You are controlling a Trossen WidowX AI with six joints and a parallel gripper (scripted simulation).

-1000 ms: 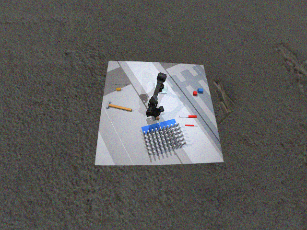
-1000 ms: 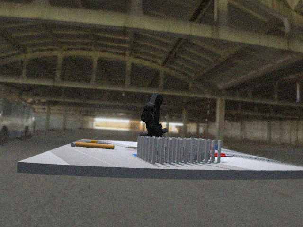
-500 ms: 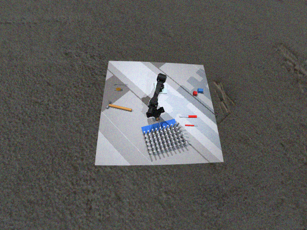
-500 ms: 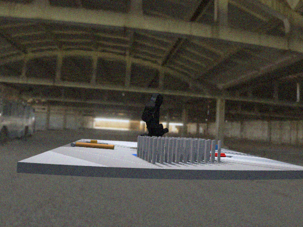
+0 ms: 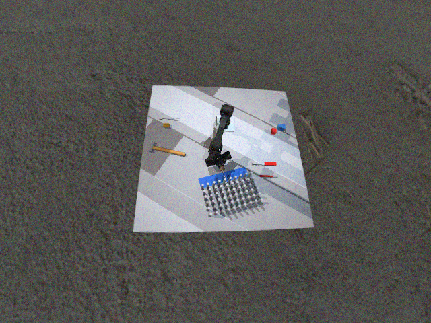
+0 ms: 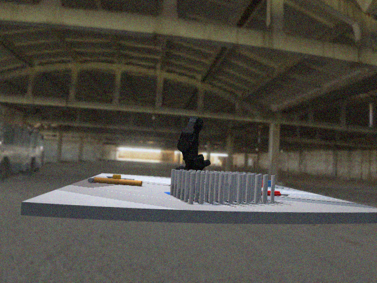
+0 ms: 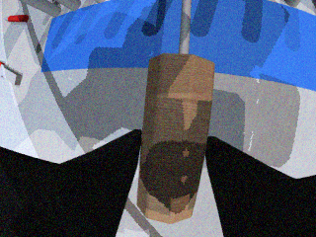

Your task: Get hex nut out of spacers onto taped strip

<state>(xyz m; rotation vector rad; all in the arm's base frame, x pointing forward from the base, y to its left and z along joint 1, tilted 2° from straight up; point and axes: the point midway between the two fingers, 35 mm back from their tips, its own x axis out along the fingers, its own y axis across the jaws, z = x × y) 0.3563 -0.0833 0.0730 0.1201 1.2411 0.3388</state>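
Note:
My gripper (image 5: 221,165) (image 7: 174,140) is shut on the wooden handle (image 7: 180,81) of a tool with a thin grey metal shaft (image 7: 185,27). The handle is just in front of the blue taped strip (image 5: 209,180) (image 7: 106,54), and the shaft reaches over the strip toward the spacers. The metal spacers (image 5: 231,196) (image 6: 214,187) stand upright in rows behind the strip. The shaft's far end cannot be made out among the spacers. The hex nut cannot be made out in any view. In the exterior view the spacers hide the fingers and the tool.
A hammer (image 5: 169,151) (image 6: 117,181) and a yellow block (image 5: 166,125) (image 6: 116,176) with a thin rod nearby lie on the left. Two red-handled tools, one here (image 5: 270,163) and one here (image 5: 266,175), lie right of the strip. A red object (image 5: 273,130) and a blue block (image 5: 281,127) are farther back.

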